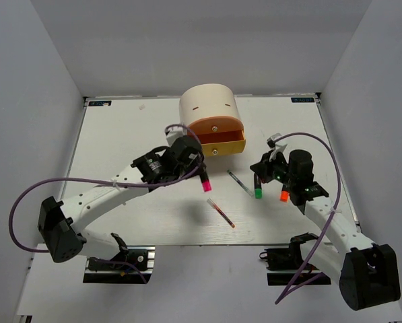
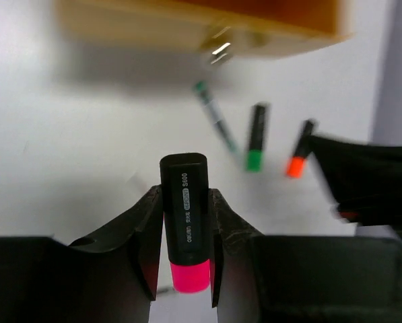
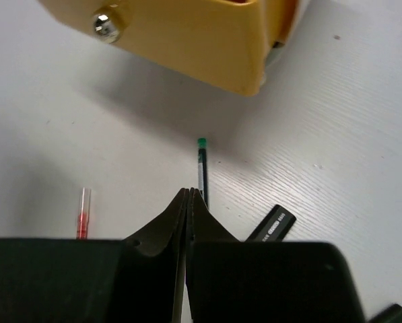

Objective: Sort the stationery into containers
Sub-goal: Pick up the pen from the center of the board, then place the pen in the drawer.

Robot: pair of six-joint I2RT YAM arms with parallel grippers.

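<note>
- The pink highlighter point(image 2: 184, 222) sits between the jaws of the left gripper point(image 2: 184, 196), which are narrowed onto the sides of its black body. Its pink end sticks out below the fingers.
- Beyond those tips lie the green highlighter point(image 2: 255, 145) and the orange highlighter point(image 2: 299, 153).
- The right gripper point(image 3: 188, 193) has its jaws pressed together and holds nothing.
- The dark pen point(image 3: 201, 168) lies just past the right tips, and the red pen point(image 3: 83, 214) is off to their left.
- The yellow drawer point(image 3: 187, 40) stands farther ahead of them.

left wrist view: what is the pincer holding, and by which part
The pink highlighter, clamped across its black body, away from the pink end.
</note>
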